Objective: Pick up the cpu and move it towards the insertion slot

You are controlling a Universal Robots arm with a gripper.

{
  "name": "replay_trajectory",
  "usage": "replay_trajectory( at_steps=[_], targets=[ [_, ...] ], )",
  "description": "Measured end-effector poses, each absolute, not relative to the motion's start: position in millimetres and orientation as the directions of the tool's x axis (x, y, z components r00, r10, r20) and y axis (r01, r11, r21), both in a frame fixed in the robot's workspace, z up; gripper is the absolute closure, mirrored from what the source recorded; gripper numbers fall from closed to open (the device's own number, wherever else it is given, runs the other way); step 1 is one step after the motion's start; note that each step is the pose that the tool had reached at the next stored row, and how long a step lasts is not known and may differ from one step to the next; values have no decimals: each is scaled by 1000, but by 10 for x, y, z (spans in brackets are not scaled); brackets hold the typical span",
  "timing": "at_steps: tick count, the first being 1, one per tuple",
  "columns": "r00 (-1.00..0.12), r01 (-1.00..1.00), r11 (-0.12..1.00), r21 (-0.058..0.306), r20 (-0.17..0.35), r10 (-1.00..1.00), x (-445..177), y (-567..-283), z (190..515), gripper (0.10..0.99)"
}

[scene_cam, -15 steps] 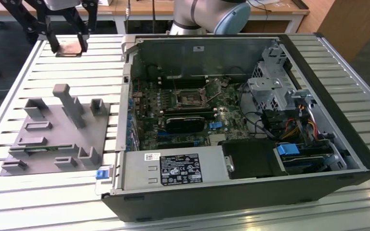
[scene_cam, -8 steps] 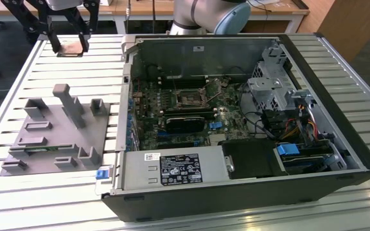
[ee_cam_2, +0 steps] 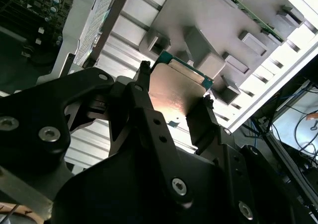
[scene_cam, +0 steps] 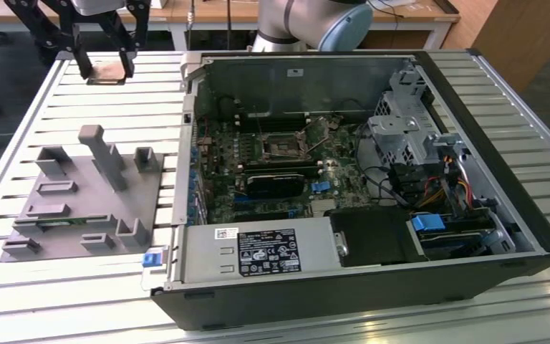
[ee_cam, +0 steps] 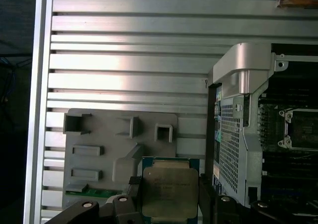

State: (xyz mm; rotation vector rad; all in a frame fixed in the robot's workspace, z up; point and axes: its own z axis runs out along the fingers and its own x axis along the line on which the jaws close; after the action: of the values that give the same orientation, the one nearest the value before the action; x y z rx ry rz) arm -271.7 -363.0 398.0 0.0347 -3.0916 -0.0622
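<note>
two black fingers (ee_cam: 133,184) of the claw (ee_cam: 168,196) squeeze the cpu (ee_cam: 169,191) by its sides, so the claw is closed on it. in the exterior view the claw (scene_cam: 103,68) hangs at about 11 o'clock, high over the far end of the desk (scene_cam: 26,129), with the flat chip (scene_cam: 108,72) between its tips. the second wrist view shows the shiny cpu (ee_cam_2: 174,97) held in the claw (ee_cam_2: 171,102) above the desk.

the insertion slot (scene_cam: 280,143) sits inside the open computer case (scene_cam: 504,215), near the middle of the exterior view, well apart from the cpu. in the first wrist view the slot (ee_cam: 300,129) peeks out past the silver case wall (ee_cam: 238,149), which stands between the chip and the slot.

the grey holder plate (scene_cam: 94,193) with its little blocks lies on the desk at about 9 o'clock in the exterior view, beside the case. in the first wrist view the grey plate (ee_cam: 99,149) lies under the cpu. a black card (scene_cam: 275,183) lies just below the slot in the exterior view.
</note>
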Motion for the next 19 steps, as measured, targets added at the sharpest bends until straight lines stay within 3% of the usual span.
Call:
replay_trajectory(
  at_steps=[19],
  targets=[
    [-999, -21, 999, 41, 49, -23, -2647, -3630, 3979, 541]
  ],
)
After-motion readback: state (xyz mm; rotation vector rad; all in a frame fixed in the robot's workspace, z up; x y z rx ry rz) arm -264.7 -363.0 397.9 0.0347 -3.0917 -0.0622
